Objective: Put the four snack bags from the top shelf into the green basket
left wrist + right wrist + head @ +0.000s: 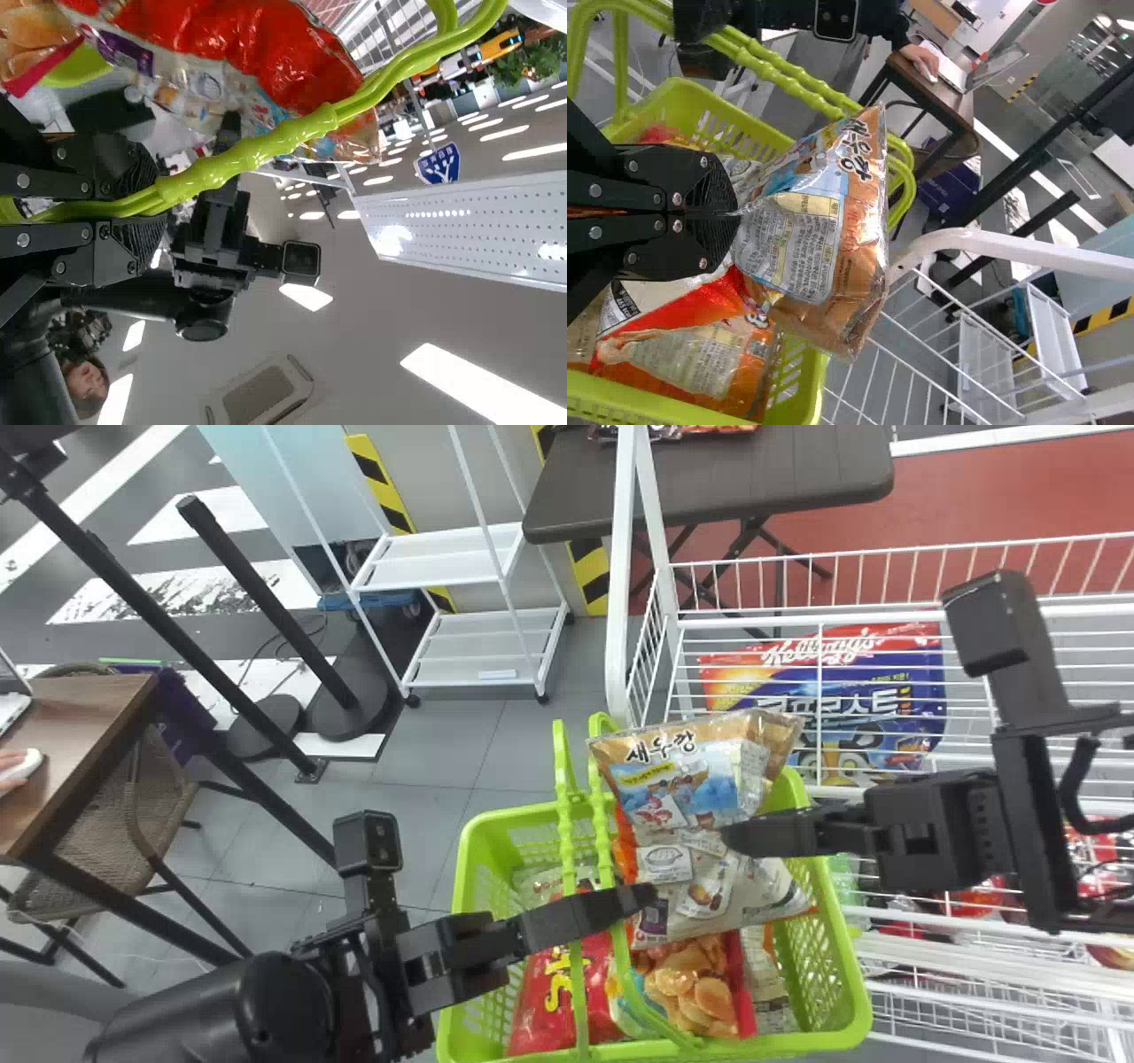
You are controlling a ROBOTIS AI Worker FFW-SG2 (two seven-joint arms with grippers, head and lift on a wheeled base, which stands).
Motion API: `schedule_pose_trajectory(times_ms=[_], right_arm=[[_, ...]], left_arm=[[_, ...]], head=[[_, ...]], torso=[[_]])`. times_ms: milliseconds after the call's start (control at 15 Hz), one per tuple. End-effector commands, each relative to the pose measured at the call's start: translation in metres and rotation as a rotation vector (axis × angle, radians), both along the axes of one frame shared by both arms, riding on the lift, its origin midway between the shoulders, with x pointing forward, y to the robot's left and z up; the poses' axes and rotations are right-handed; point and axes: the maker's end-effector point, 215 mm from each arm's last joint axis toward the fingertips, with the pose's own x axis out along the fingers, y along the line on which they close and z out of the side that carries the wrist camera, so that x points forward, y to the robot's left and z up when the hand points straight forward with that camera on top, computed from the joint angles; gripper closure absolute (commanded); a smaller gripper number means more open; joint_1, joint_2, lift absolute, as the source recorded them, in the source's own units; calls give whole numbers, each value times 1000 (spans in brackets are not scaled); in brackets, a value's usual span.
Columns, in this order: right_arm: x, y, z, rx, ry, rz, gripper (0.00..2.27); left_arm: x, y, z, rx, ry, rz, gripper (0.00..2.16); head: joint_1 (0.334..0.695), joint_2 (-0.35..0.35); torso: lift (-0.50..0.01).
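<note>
Green plastic basket (842,992): right rim close beside the white wire rack (617,602); grey tiled floor (421,815) open to its left. Left gripper (647,895): fingers closed around the basket's ribbed green handles (266,146). Right gripper (731,837): fingers pinching one end of an orange, blue and silver foil snack bag (691,775). Bag: tilted above the basket, long axis running outward from the fingertips, free end pointing toward the far rim.
</note>
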Motion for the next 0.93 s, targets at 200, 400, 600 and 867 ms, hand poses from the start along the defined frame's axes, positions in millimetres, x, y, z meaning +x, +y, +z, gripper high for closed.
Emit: schedule_pose_trajectory(times_ms=[200,400,600,867], right_arm=[[8,7,-13,-50,26,30,1497],[18,9,-7,-65,0,34,-2],[21,8,2,-41,-8,37,63],[30,-9,44,64,-46,5,63]], left_arm=[[-3,2,10,-43,0,0,2148],[-4,5,16,-66,-2,4,2148],[-3,11,16,-60,-4,19,2148],[-1,19,14,-71,0,39,2148]], head=[[695,350],[695,350],[695,350],[695,350]], torso=[[0],[0],[0],[0]])
